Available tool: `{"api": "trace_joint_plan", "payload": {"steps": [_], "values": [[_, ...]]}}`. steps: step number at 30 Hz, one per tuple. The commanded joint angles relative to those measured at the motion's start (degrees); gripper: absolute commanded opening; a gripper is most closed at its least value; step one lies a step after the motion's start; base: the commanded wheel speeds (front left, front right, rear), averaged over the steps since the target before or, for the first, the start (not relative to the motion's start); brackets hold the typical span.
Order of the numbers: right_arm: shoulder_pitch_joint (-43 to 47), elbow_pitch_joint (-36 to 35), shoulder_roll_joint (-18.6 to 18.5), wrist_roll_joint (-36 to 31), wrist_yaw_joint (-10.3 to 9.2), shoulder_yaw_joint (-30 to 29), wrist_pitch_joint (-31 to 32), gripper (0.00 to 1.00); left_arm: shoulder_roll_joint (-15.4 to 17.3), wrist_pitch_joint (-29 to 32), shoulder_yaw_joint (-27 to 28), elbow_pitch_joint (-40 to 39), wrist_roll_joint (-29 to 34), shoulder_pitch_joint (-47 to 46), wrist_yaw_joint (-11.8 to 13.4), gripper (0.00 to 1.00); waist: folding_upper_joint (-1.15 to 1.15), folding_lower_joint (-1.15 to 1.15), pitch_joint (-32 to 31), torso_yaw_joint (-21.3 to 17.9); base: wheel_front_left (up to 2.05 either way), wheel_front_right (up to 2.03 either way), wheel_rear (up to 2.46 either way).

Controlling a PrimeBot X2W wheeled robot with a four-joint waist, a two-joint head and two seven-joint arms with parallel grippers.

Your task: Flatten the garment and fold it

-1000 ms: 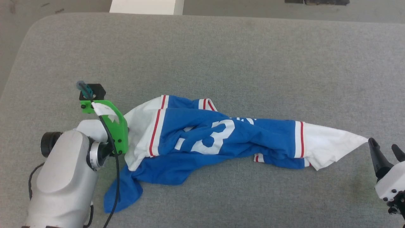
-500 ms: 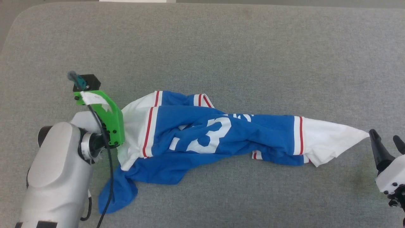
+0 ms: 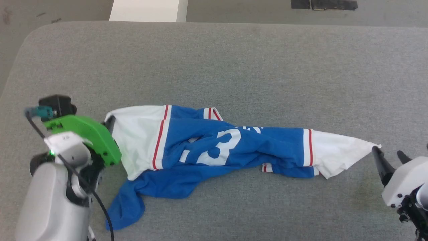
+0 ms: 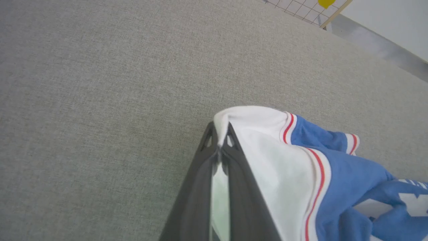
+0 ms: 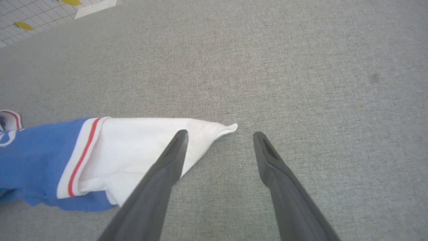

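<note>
The garment [image 3: 214, 147], a blue jersey with white sleeves and red-and-white trim, is shown lying crumpled lengthwise on the near middle of the grey padded surface [image 3: 234, 60]. Much of its front is folded under and cannot be seen. In the head view the left gripper [image 4: 219, 134] is largely hidden behind its green mount [image 3: 90, 137]. In the left wrist view its fingers are seen pressed together on the edge of the white sleeve at the left. The right gripper [image 5: 220, 134] is held spread apart beside the tip of the other sleeve, with nothing gripped; contact cannot be judged. A white numeral 3 [image 3: 219, 144] can be read, while adjacent lettering is creased beyond reading.
</note>
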Motion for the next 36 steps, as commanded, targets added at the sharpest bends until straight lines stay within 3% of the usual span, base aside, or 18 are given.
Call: {"api": "trace_joint_plan", "payload": {"steps": [1, 8, 14, 27, 28, 29, 30, 36], "values": [[-1.3, 0.2, -0.8, -0.7, -0.06, 0.7, 1.8, 1.00, -0.5, -0.6, 0.3, -1.6, -0.3, 2.3, 0.6, 0.00, 0.00, -0.01, -0.2, -0.5, 0.00, 0.00, 0.00], [-8.5, 1.2, -6.6, -4.4, -0.06, 4.9, 15.3, 1.00, -1.8, -2.0, 1.7, -9.2, -1.5, 7.3, 2.5, 0.00, 0.00, -0.01, 2.3, -0.7, 0.00, 0.00, 0.00], [-13.5, 3.7, -10.6, -5.8, -0.06, 11.1, 22.9, 1.00, -2.3, -1.9, 0.9, -11.8, -1.4, 7.1, 2.8, 0.00, 0.00, -0.01, 5.3, 0.7, 0.00, 0.00, 0.00], [-11.2, 6.9, -15.4, -2.1, -0.06, 20.7, 35.4, 1.00, -3.0, -2.3, -0.2, -11.9, -2.0, 6.3, 2.3, 0.00, 0.00, -0.01, 7.8, 2.3, 0.00, 0.00, 0.00], [-11.2, 6.8, -15.5, -1.7, -0.06, 20.6, 36.0, 0.80, -2.9, -2.4, -0.2, -11.8, -2.0, 6.4, 2.2, 0.00, 0.00, -0.01, 7.8, 2.3, 0.00, 0.00, 0.00], [-11.2, 6.6, -15.6, -1.5, -0.06, 20.7, 36.3, 0.18, -2.9, -2.4, -0.2, -11.8, -2.0, 6.3, 2.2, 0.00, 0.00, -0.01, 7.7, 2.2, 0.00, 0.00, 0.00], [-11.3, 6.3, -15.8, -1.1, -0.06, 20.9, 36.4, 0.00, -2.8, -2.5, -0.2, -11.7, -1.9, 6.3, 2.2, 0.00, 0.00, -0.01, 7.5, 2.2, 0.00, 0.00, 0.00], [-12.8, 5.5, -16.0, 0.0, -0.06, 19.2, 31.8, 0.00, -2.6, -3.1, -0.4, -11.0, -1.8, 6.0, 1.8, 0.00, 0.00, -0.01, 5.1, 1.5, 0.00, 0.00, 0.00]]}}
